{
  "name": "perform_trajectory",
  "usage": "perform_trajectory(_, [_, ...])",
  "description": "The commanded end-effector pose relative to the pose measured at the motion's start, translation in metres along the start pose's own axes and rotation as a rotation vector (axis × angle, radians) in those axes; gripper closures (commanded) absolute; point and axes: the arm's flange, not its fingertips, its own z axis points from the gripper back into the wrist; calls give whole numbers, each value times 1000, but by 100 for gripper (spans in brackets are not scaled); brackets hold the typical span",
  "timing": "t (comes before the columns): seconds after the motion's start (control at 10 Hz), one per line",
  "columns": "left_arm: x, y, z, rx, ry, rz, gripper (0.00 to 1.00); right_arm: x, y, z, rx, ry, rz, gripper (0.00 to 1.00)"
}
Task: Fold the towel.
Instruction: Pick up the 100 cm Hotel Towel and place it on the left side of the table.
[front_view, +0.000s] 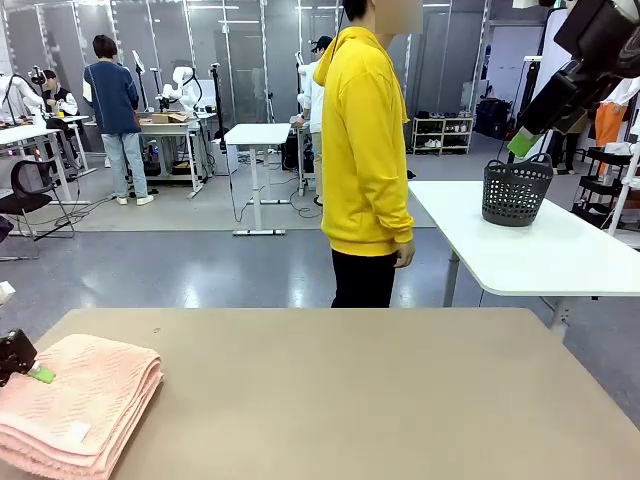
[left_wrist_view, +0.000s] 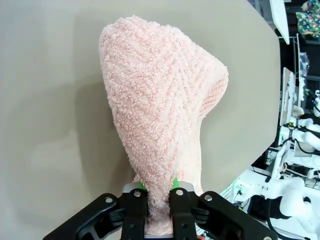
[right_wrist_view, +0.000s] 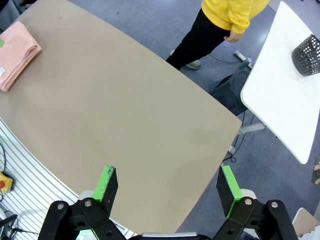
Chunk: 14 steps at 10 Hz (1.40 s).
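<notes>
We see the towel (front_view: 75, 405) cut off by the front view's left and bottom edges, so its near end beside the table (front_view: 350, 400) edge stays hidden. In the left wrist view the left gripper (left_wrist_view: 159, 192) fingers sit close against the towel's near edge, and we cannot tell whether they grip it. The right gripper (right_wrist_view: 167, 187) hangs high above the table, its body cut by the bottom edge, and in the front view only part of that arm shows beside the dark basket (front_view: 516, 190).

The towel (front_view: 75, 405) at the lower left of the front view is salmon pink with a herringbone weave. The tabletop (front_view: 360, 400) is plain beige. The left tool (left_wrist_view: 159, 196) is black with green pads, as is the right tool (right_wrist_view: 167, 185). The person's hoodie (front_view: 365, 140) is bright yellow above black trousers (front_view: 363, 278). The basket (front_view: 516, 188) at upper right is dark grey latticework.
</notes>
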Motion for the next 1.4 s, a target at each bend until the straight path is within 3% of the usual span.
perform_trajectory(0.0, [3, -4, 3, 21, 3, -1, 40, -1, 1, 0, -11, 5, -5, 0])
perform_trajectory(0.1, [1, -6, 6, 34, 0, 4, 0, -1, 1, 0, -11, 5, -5, 0])
perform_trajectory(0.3, [-4, -12, 10, 88, -5, 31, 0, -1, 1, 0, -11, 5, -5, 0])
perform_trajectory(0.4, [-8, -16, 14, 157, 6, 30, 21, -1, 1, 0, -11, 5, -5, 0])
perform_trajectory(0.6, [-16, -34, 29, 224, 1, 12, 0, -1, 1, 0, -11, 5, -5, 0])
perform_trajectory(1.1, [-39, -71, 29, 261, -18, 25, 0, -1, 1, 0, -11, 5, -5, 0])
perform_trajectory(1.3, [-22, -56, 36, 236, -4, -1, 0, -1, 1, 0, -11, 5, -5, 0])
